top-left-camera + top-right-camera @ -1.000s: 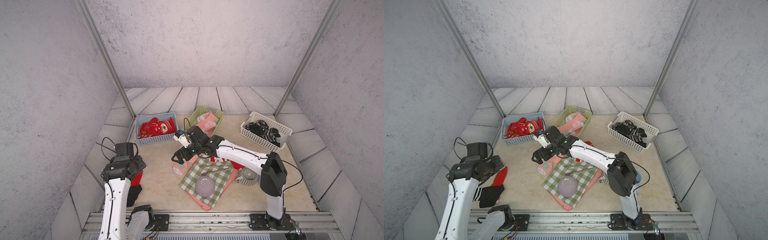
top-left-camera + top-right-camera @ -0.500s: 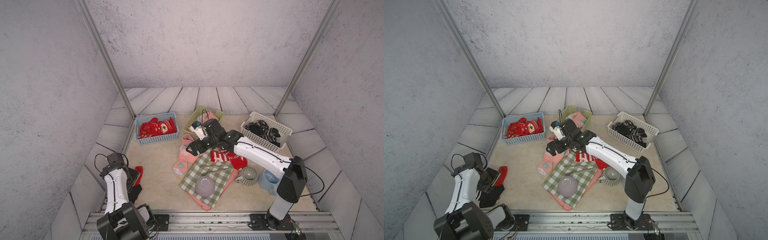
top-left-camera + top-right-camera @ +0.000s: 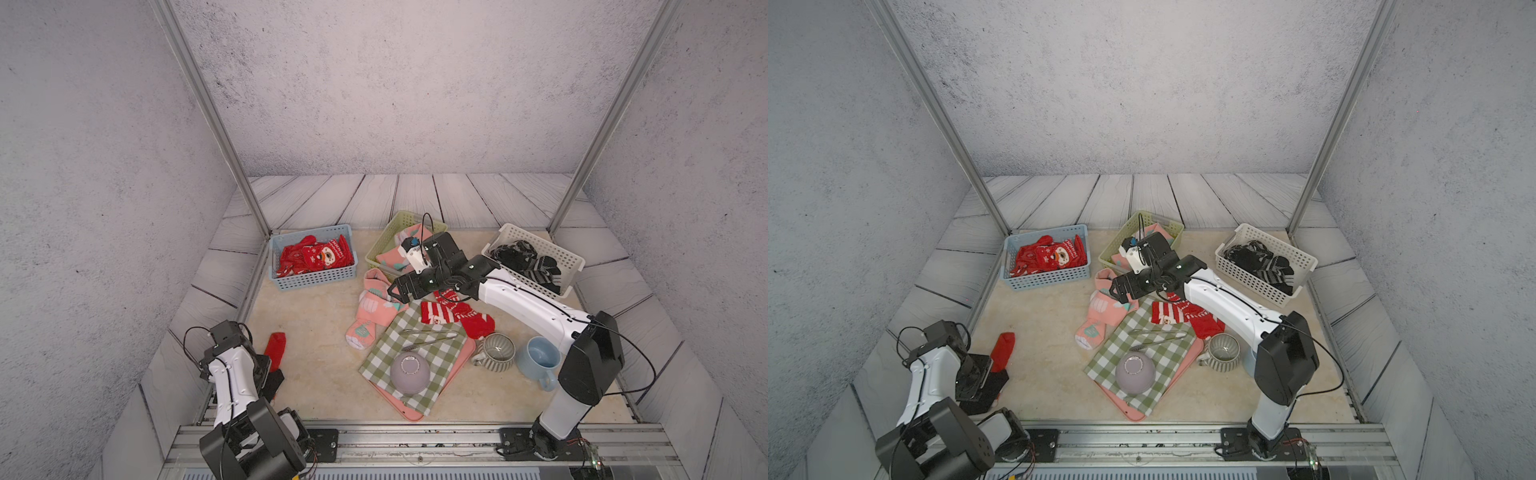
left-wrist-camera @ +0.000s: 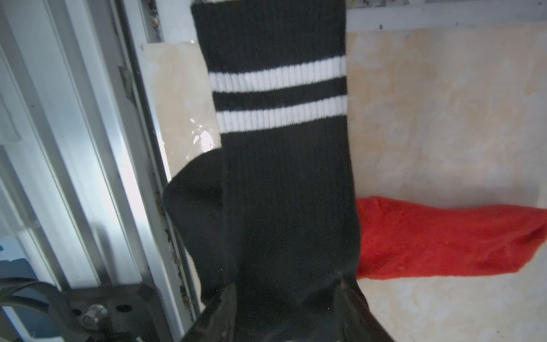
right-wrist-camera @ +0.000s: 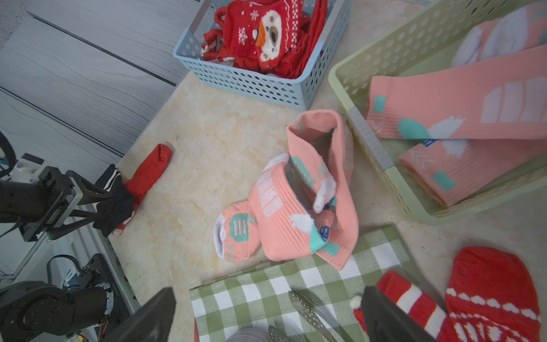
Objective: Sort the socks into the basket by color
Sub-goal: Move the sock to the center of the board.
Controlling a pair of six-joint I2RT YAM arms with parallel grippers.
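At the front left my left gripper [image 4: 287, 287] is part open over a black sock [image 4: 284, 177] with two white stripes, seen low over the floor in a top view [image 3: 272, 380]. A plain red sock [image 3: 276, 347] lies partly under it. My right gripper [image 5: 268, 296] stands open and empty above a heap of salmon-pink socks [image 5: 296, 207] and the cloth's edge. Red striped socks [image 3: 453, 316] lie under its forearm. The blue basket [image 3: 316, 278] holds red socks, the green basket [image 3: 380, 249] pink ones, the white basket [image 3: 569, 257] black ones.
A green-and-white checked cloth [image 3: 419, 353] covers a pink tray [image 3: 409, 411] and carries an upturned lilac bowl [image 3: 409, 372] and metal tongs [image 3: 428, 336]. A striped mug [image 3: 496, 351] and a blue mug [image 3: 540, 361] stand by the right arm's base. A metal rail [image 3: 415, 436] runs along the front.
My left arm has dropped to the floor at the front left, and its jaws have narrowed on the black sock. The right gripper has drifted right and back towards the green basket, still open.
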